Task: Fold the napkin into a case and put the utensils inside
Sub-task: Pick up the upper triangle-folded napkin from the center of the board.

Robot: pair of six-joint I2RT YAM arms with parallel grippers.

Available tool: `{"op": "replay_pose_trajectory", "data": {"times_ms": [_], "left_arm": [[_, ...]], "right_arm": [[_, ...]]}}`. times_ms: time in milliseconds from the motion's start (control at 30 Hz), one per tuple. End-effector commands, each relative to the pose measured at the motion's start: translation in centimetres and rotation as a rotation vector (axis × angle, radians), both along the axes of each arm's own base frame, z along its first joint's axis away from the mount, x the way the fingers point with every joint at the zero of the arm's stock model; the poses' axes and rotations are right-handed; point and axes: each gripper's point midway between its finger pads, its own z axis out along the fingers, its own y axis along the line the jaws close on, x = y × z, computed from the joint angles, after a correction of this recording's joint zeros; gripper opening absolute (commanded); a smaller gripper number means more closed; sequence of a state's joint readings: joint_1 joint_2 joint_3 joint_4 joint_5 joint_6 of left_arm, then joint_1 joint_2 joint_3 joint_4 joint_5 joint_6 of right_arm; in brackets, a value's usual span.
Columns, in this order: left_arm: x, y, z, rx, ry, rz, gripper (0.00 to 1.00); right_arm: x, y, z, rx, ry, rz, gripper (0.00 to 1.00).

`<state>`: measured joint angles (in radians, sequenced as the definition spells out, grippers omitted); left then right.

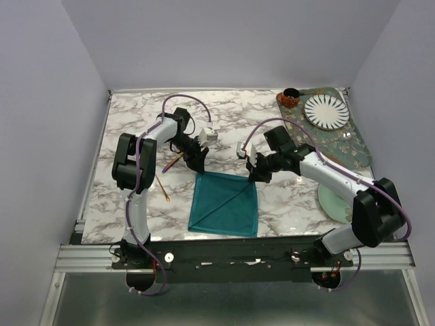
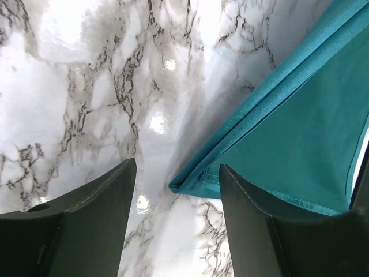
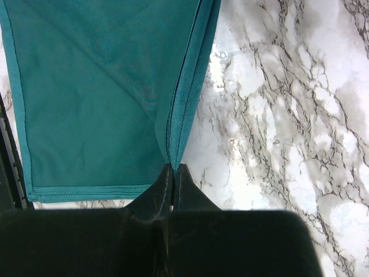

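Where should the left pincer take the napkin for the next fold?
Grip the napkin at its far-left corner, coming down from above. It lies flat there, stacked hems ending in a point that sits between the fingers of the open left pincer. The right pincer is shut on the far-right corner, so this probably gives a matching hold.

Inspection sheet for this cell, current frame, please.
Surface: marble table, glossy, no spills seen.
Job's things: teal napkin folded, diagonal crease, near front edge; thin gold piece left of it, possibly a utensil.
Clutter: placemat far right with striped plate and brown cup; pale green saucer partly under right arm.
Grippers: left gripper open over napkin's far-left corner; right gripper shut on far-right corner.
Cables: purple cables loop along both arms, clear of the cloth.
Surroundings: plain walls, nothing seen.
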<state>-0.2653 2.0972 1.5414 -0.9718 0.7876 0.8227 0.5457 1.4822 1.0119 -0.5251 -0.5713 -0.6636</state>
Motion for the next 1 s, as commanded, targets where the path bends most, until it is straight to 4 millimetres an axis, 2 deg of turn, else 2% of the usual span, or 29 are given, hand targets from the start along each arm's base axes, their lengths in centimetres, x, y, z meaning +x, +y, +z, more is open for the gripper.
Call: {"op": "replay_pose_trajectory", "data": {"times_ms": [0, 233, 400, 567, 700, 800, 833, 900, 967], "left_arm": [[0.5, -1.0, 0.9, -0.041, -0.047, -0.037, 0.7], [-1.2, -1.4, -0.1, -0.041, -0.006, -0.066, 0.67], [-1.4, -1.2, -0.7, -0.025, 0.006, -0.07, 0.61], [-1.9, -0.8, -1.1, -0.018, 0.018, -0.073, 0.44], [-2.4, -0.8, -0.6, -0.033, 0.014, -0.077, 0.31], [-2.4, -1.2, 0.3, -0.06, 0.007, -0.074, 0.18], [-2.3, -1.3, 0.7, -0.067, -0.001, -0.071, 0.09], [-2.1, -1.5, 1.3, -0.075, -0.006, -0.064, 0.0], [-1.9, -1.7, 2.3, -0.089, -0.022, -0.057, 0.0]], "right_arm": [[-1.0, 0.0, 0.8, 0.027, -0.011, 0.044, 0.01], [-1.1, 0.2, 1.1, 0.035, -0.024, 0.064, 0.01], [-1.6, 0.2, 1.3, 0.038, -0.048, 0.095, 0.01], [-1.9, 0.0, 1.2, 0.03, -0.059, 0.107, 0.01], [-2.0, -0.1, 1.1, 0.028, -0.056, 0.105, 0.01], [-1.9, -0.1, 1.1, 0.026, -0.054, 0.101, 0.01], [-1.8, -0.2, 1.0, 0.021, -0.053, 0.096, 0.01], [-1.7, -0.3, 1.0, 0.013, -0.049, 0.081, 0.01], [-1.3, -0.6, 0.8, -0.005, -0.054, 0.059, 0.01]]}}
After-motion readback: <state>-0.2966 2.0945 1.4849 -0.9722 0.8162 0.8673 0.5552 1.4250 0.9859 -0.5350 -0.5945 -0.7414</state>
